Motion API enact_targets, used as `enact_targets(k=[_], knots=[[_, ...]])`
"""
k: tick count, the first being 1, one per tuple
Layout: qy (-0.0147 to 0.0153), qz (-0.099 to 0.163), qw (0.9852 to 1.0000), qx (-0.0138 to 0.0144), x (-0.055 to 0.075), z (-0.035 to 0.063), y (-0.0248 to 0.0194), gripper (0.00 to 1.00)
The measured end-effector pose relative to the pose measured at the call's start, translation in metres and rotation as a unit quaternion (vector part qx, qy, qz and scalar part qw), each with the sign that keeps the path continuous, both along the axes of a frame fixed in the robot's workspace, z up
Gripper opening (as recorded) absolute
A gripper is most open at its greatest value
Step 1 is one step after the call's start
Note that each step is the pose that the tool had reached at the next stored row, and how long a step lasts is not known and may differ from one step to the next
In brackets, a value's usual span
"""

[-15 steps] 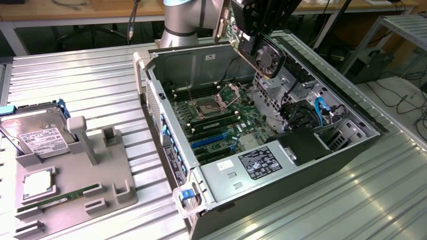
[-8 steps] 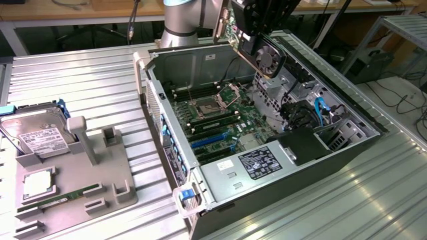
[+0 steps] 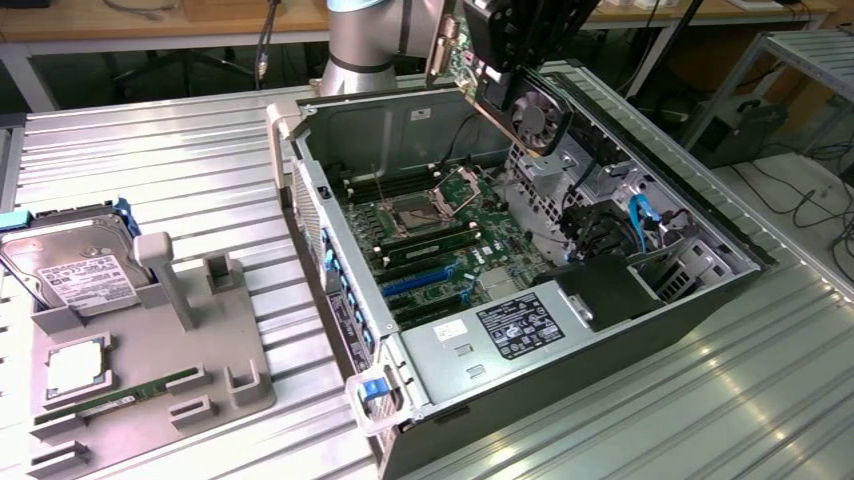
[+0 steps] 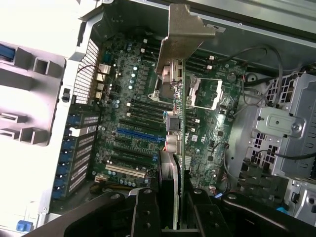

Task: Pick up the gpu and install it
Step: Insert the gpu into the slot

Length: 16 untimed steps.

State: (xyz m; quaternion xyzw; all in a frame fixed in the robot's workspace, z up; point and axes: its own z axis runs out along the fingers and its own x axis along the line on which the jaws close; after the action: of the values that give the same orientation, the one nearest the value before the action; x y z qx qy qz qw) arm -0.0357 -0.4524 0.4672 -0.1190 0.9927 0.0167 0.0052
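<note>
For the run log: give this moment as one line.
fingers: shut on gpu | gpu: held above open case | install: not yet done

- arm (image 3: 358,40): silver-grey round tube, pale blue joint cap (image 3: 358,5), top centre of the exterior view
- gripper (image 3: 514,72): black, boxy, just right of the arm
- fingers (image 4: 145,212): matte black flat bars with round recessed screws (image 4: 147,213)

The gpu (image 3: 534,112) has a green board, black fan cooler and silver bracket (dull grey in the wrist view). The motherboard (image 3: 434,225) is green with blue and black slots. The drive (image 3: 74,270) is silver, white-labelled; the tray (image 3: 214,345) grey; the table (image 3: 174,150) ribbed silver
</note>
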Motion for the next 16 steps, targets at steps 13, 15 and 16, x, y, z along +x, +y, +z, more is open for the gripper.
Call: enact_targets(k=[13, 15, 16], knots=[[0.0000, 0.017, 0.9999, 0.0023, 0.0000, 0.0000, -0.0004, 0.27], [0.0000, 0.020, 0.9998, 0.0026, 0.0000, 0.0000, -0.0004, 0.27], [0.0000, 0.021, 0.9998, 0.0028, 0.0000, 0.0000, -0.0004, 0.27]])
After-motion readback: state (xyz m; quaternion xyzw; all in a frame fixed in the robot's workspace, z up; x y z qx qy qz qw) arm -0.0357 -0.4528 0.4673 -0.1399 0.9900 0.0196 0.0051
